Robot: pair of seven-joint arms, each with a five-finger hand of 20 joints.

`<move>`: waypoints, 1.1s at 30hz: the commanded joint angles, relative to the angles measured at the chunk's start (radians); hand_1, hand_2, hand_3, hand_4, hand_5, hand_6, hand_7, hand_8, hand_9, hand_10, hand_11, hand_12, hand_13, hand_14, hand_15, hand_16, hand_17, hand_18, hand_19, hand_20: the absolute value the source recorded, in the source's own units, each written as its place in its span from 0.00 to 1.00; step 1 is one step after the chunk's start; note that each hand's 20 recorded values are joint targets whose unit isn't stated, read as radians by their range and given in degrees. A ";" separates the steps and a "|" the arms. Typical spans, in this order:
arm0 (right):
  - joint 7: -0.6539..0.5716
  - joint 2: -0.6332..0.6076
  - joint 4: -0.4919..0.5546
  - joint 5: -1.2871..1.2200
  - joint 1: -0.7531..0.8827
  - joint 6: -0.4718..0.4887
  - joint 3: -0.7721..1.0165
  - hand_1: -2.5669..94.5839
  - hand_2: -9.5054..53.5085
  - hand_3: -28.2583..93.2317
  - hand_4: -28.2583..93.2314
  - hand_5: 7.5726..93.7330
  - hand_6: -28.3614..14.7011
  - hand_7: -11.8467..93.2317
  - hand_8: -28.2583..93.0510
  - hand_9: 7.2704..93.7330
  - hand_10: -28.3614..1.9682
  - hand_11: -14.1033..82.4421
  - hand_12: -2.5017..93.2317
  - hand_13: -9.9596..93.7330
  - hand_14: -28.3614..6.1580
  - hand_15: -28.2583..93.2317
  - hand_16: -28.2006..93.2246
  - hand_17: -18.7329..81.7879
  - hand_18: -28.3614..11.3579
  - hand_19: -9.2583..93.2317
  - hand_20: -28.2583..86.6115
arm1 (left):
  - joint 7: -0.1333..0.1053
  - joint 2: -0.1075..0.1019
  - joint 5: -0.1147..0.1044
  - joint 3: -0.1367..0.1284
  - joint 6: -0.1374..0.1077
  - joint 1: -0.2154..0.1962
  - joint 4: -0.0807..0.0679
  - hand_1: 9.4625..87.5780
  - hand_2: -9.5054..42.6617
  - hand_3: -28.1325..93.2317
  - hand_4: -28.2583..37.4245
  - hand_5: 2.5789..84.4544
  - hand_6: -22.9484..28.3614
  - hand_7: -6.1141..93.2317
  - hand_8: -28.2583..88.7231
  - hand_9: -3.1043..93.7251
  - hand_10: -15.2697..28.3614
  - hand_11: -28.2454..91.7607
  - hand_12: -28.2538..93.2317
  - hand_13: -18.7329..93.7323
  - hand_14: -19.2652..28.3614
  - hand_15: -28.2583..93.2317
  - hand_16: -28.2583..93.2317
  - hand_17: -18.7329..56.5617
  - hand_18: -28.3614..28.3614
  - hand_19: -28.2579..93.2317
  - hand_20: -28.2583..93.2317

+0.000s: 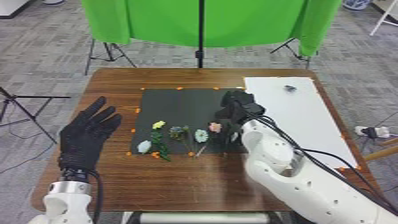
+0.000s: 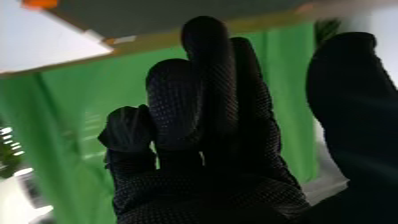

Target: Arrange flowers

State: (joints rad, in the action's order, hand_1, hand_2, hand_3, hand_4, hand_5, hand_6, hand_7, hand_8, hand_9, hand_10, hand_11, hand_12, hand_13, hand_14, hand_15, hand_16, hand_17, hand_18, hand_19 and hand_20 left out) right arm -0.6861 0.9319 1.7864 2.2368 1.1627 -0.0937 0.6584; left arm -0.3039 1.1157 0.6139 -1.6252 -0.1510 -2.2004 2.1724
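My right hand (image 1: pixel 238 106) is over the right part of the black mat (image 1: pixel 173 102), beside the flowers. In the right wrist view, that hand (image 2: pixel 218 120) is partly open, its fingers curled and the thumb apart. Across the mat's near half lie a yellow flower (image 1: pixel 158 124), a pale bloom (image 1: pixel 144 146), a bluish flower (image 1: pixel 176 131), a mint daisy (image 1: pixel 201 136) and a pink flower (image 1: pixel 215 127), with green stems. Something pale by my right wrist is partly hidden. My left hand (image 1: pixel 87 135) is open, left of the mat, fingers extended.
A white sheet (image 1: pixel 289 112) covers the table's right side, with a small grey item (image 1: pixel 290 88) near its far end. Orange tape pieces mark the mat's edges. Beyond the brown table (image 1: pixel 115 185), a green cloth (image 1: pixel 258 30) hangs on stands.
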 commanded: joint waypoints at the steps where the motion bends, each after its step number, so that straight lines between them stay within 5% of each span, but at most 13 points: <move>1: -0.131 -0.123 -0.190 -0.136 -0.268 -0.055 -0.063 0.35 0.00 0.88 0.00 0.59 0.64 0.25 0.13 0.65 0.40 0.42 0.17 0.63 0.43 0.85 0.32 0.43 0.14 1.00 0.76 | 0.007 -0.003 0.001 0.004 0.001 -0.011 0.002 0.19 0.31 0.89 0.06 0.46 0.64 0.20 0.16 0.41 0.82 0.45 0.33 0.40 0.99 0.68 0.17 0.16 1.00 0.66 0.44; 10: -0.237 -0.152 -0.396 -0.248 -0.388 0.002 -0.113 0.33 0.00 0.90 0.00 0.45 0.62 0.24 0.13 0.46 0.31 0.32 0.16 0.54 0.39 0.82 0.28 0.40 0.17 1.00 0.71 | 0.026 -0.006 0.008 0.003 0.005 0.009 0.005 0.19 0.30 0.89 0.06 0.46 0.64 0.20 0.16 0.41 0.81 0.45 0.33 0.40 0.99 0.68 0.17 0.16 1.00 0.66 0.43; 18: -0.244 -0.092 -0.483 -0.255 -0.370 0.181 -0.040 0.33 0.00 0.91 0.00 0.38 0.66 0.24 0.13 0.43 0.29 0.30 0.16 0.51 0.37 0.82 0.26 0.38 0.18 0.99 0.70 | 0.033 -0.002 0.008 0.005 0.008 0.021 0.001 0.19 0.31 0.89 0.06 0.46 0.64 0.20 0.16 0.41 0.81 0.45 0.33 0.40 0.99 0.68 0.17 0.16 1.00 0.66 0.43; 33: -0.248 -0.014 -0.543 -0.280 -0.353 0.361 0.026 0.32 0.00 0.91 0.00 0.14 0.69 0.23 0.14 0.39 0.26 0.30 0.16 0.49 0.33 0.84 0.26 0.36 0.16 0.98 0.71 | 0.035 0.005 0.011 0.020 0.019 0.043 -0.014 0.19 0.31 0.89 0.06 0.46 0.64 0.20 0.16 0.41 0.82 0.45 0.33 0.40 0.99 0.68 0.17 0.16 1.00 0.67 0.43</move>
State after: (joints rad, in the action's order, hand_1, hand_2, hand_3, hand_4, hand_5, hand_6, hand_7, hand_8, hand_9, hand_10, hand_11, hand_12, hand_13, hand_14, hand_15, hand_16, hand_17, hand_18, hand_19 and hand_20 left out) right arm -0.9278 0.8904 1.2521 1.9606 0.8010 0.1766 0.6530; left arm -0.2806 1.1094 0.6165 -1.6128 -0.1480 -2.1584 2.1715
